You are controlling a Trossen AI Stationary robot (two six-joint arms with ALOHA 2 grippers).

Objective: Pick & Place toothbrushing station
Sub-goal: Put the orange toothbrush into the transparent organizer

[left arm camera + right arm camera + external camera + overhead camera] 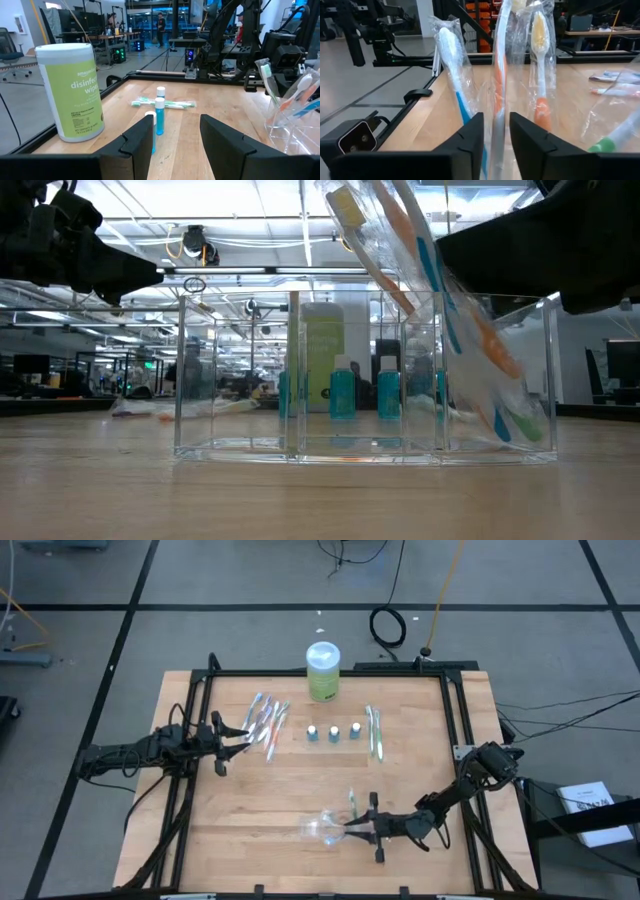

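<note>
A clear plastic holder with compartments [318, 829] stands near the table's front edge. Several wrapped toothbrushes [430, 290] lean in its right compartment, heads up. My right gripper [352, 826] reaches level toward it from the table's right. Its fingers stand a little apart on either side of an orange-and-white wrapped toothbrush [499, 85]. More toothbrushes lie flat at the far left [268, 722] and far right [375, 732]. Three small blue-and-white tubes [334, 732] stand upright between them. My left gripper [240, 732] waits open at the table's left, with nothing between its fingers. My right gripper has the orange-and-white toothbrush's handle [498, 125] between its two fingers, which come at it level and lie across it. A slit shows beside one finger [475, 135]; I cannot tell whether either finger touches the wrapper. The brush leans in the holder.
A green canister of disinfecting wipes [323, 671] stands at the far edge, in the middle. A black frame [455, 720] runs along the table's sides. Bare wood lies between the tubes and the holder.
</note>
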